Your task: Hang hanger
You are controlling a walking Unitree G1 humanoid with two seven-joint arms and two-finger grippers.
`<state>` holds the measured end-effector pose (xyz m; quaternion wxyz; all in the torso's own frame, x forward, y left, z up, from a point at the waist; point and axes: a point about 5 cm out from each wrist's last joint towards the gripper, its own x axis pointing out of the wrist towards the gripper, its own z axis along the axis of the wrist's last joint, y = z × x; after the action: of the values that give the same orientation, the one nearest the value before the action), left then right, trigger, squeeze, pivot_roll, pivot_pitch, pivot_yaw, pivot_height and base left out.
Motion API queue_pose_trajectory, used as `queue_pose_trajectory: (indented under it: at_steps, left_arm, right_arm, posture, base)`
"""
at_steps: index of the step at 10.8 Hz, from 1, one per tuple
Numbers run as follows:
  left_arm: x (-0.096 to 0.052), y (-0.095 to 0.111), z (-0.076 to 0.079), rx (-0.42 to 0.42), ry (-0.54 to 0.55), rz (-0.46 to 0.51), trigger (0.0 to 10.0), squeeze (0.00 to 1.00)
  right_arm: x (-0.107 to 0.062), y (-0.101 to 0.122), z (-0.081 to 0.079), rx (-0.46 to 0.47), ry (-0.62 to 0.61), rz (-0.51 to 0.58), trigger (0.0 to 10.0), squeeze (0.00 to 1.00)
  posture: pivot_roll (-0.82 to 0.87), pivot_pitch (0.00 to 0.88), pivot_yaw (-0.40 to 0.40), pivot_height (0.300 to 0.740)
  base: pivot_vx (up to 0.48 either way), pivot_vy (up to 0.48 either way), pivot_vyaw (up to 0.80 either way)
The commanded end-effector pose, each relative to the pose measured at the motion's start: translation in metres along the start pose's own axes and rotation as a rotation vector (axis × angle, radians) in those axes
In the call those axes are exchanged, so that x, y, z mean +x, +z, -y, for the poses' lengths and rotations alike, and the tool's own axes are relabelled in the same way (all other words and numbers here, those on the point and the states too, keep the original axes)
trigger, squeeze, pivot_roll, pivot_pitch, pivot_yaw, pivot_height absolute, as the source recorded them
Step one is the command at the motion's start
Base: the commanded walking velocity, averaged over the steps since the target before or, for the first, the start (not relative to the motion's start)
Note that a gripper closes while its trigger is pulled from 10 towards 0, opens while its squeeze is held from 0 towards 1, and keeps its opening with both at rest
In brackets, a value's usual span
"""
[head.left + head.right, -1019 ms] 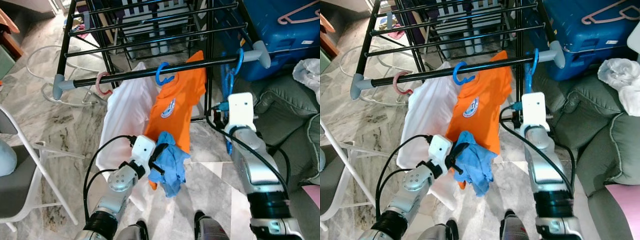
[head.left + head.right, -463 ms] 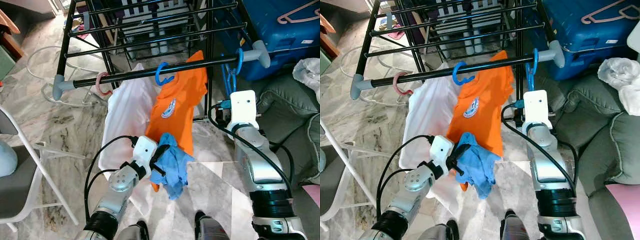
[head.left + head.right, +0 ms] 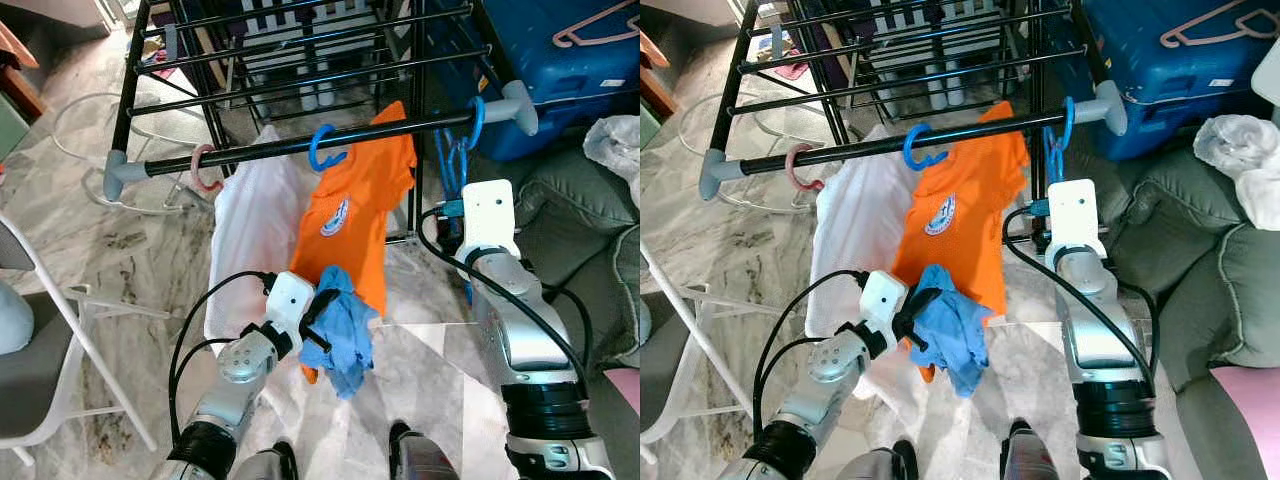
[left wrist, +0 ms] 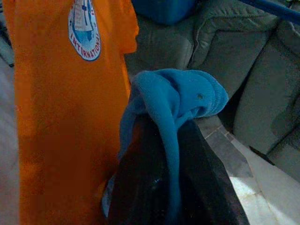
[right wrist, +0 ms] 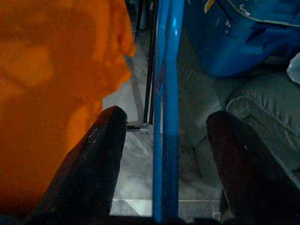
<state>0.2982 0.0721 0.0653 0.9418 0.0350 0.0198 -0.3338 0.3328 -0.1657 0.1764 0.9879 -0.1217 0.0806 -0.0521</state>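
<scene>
- Hanging by its hook from the rack's front bar (image 3: 300,145), the blue hanger (image 3: 468,135) looks already placed, judging by the right gripper (image 5: 164,154) spread wide.
- Its blue rod runs between those fingers, touching neither.
- The left gripper (image 4: 173,187) pinches a blue cloth (image 3: 338,322), likely next to hang.

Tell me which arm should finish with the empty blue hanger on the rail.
Right. The right pincer is open with its fingers on either side of the blue hanger, which hooks over the rack rail near its right end. The left pincer is lower down and shut on a blue garment.
</scene>
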Motion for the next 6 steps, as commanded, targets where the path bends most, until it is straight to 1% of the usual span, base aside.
queue_pose_trajectory:
  at_steps: [1, 6]
  left_arm:
    - [-0.0016, -0.0036, -0.0016, 0.004, -0.001, -0.022, 10.0, 0.0]
    - [-0.0014, -0.0046, -0.0007, 0.001, 0.0, -0.024, 10.0, 0.0]
  right_arm:
    - [-0.0033, 0.0032, -0.0044, -0.006, 0.021, 0.01, 0.0, 0.0]
    - [-0.0035, -0.0012, -0.004, -0.006, 0.031, -0.008, 0.0, 0.0]
  posture:
    - [-0.23, 0.205, 0.166, 0.74]
    - [-0.23, 0.205, 0.163, 0.74]
  base:
    - [0.0, 0.0, 0.0]
    - [0.0, 0.0, 0.0]
